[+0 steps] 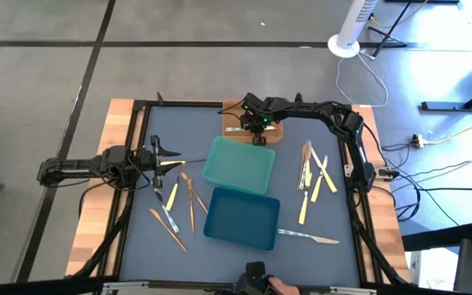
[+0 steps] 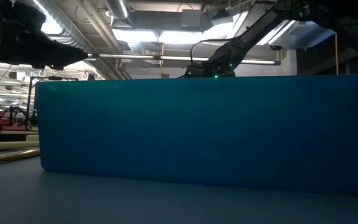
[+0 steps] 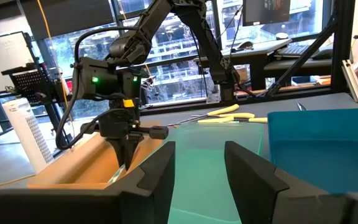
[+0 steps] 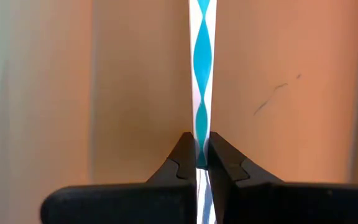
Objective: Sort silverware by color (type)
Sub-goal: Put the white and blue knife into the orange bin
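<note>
The right gripper (image 4: 196, 163) is pinched tight on a slim silver utensil (image 4: 202, 74), held by one end so its length lies nearly flat at the fingertips, directly over the floor of the orange tray (image 1: 275, 131); that grip probably lets the piece go down flat among the other silver ones. The left gripper (image 1: 156, 160) waits with its fingers spread and empty, pale yellow and tan utensils (image 1: 188, 197) on the mat just ahead of it. More yellow pieces (image 1: 311, 174) lie beyond the teal tray (image 1: 238, 166), well apart from either gripper.
</note>
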